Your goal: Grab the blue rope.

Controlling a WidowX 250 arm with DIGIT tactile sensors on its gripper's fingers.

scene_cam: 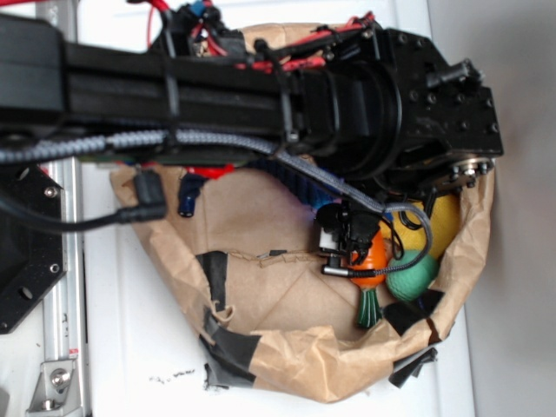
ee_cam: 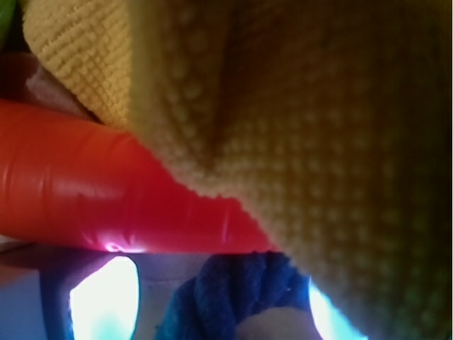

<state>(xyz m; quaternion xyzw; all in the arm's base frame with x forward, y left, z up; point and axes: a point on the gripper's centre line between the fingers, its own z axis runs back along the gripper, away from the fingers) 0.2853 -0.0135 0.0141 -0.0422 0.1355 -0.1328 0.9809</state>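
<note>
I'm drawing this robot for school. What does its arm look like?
The arm is black and boxy, with chunky round joints and small screws. A grey braided cable runs along it, red wires show on top, and there's a silver metal disc at the end.

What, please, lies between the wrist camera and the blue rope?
In the wrist view, a yellow cloth and the orange toy carrot crowd over the blue rope.

The outside view is bright, and the white table (scene_cam: pixel 122 347) looks washed out. The black robot arm (scene_cam: pixel 217 82) is dark, with little detail, and everything looks a bit soft. The wrist view is dim and very blurry because things are so close. Two bright white spots glare at the bottom edge. The orange carrot (ee_cam: pixel 85 191) shines.
</note>
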